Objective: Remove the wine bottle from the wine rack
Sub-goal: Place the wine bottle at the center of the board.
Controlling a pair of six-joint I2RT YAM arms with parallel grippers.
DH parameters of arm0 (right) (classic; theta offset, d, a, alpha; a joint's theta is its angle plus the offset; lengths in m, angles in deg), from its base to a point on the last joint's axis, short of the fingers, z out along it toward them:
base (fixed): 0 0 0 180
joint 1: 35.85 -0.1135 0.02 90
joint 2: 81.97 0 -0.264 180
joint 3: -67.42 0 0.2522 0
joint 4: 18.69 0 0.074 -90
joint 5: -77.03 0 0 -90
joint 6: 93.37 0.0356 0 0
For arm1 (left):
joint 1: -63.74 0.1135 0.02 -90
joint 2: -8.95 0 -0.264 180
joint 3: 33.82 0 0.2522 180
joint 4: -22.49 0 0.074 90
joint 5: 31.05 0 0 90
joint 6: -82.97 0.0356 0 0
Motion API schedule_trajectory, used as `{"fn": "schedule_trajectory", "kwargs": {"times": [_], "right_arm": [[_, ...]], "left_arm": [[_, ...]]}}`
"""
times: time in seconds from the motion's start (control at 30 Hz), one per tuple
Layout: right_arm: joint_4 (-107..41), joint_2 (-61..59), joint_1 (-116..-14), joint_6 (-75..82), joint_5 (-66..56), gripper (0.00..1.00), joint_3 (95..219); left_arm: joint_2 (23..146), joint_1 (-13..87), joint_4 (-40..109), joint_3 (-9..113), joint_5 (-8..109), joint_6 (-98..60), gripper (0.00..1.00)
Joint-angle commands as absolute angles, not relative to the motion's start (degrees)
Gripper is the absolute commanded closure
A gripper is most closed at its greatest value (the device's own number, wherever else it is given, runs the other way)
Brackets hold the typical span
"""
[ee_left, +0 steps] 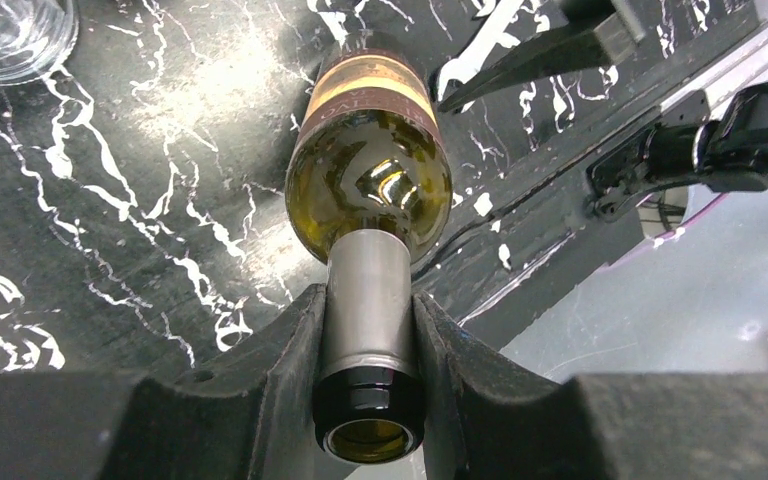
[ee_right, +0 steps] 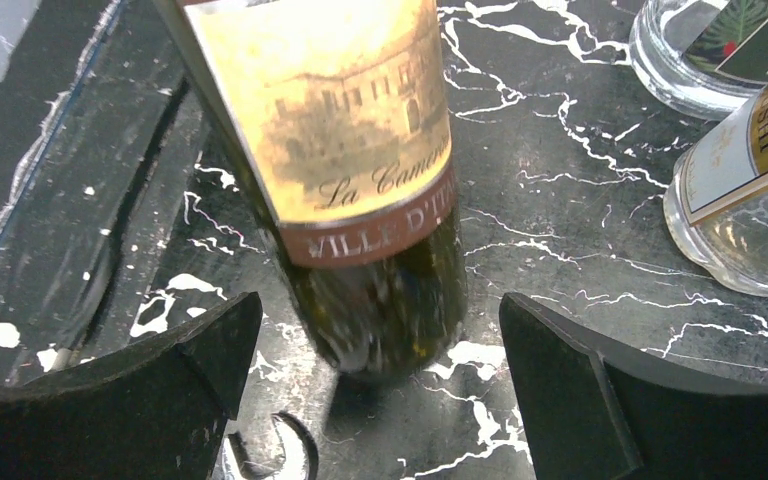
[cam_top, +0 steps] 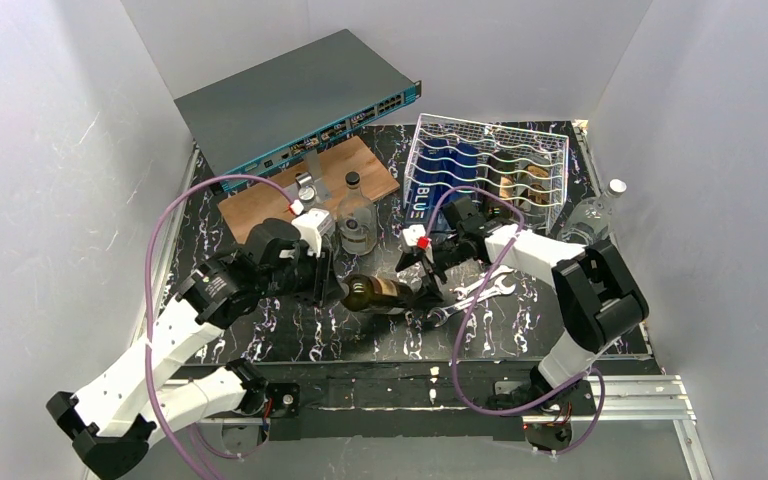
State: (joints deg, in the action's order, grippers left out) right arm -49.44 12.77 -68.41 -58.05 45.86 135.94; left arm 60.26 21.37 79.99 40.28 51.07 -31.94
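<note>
A: Left wrist view: left claw point(ee_left: 370, 330) clamped on the bottle point(ee_left: 368, 170) neck. The top view hides that contact.
B: Right wrist view: right claw point(ee_right: 375, 345) spread wide, bottle base between its jaws, seemingly untouched. The bottle is held above the table point(cam_top: 290, 338), at about 7 o'clock from the rack point(cam_top: 490, 170).

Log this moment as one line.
wine bottle: held tilted above table, off wine rack | left claw: shut on its neck | right claw: open at its base
</note>
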Motion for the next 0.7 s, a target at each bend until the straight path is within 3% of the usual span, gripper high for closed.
{"fn": "schedule_trajectory", "kwargs": {"times": [0.0, 0.33, 0.67], "right_arm": [[-52.31, 8.40, -66.58, -56.50, 50.74, 0.02, 138.49], [-48.53, 2.48, -61.43, -53.13, 56.18, 0.02, 135.70], [-47.84, 2.50, -60.83, -53.14, 56.63, 0.02, 135.03]], "left_arm": [[57.17, 21.30, 83.19, 45.84, 52.46, -27.41, 1.00], [56.39, 21.36, 93.51, 52.74, 58.08, -20.28, 1.00], [57.90, 21.30, 104.83, 59.45, 73.61, -18.37, 1.00]]}}
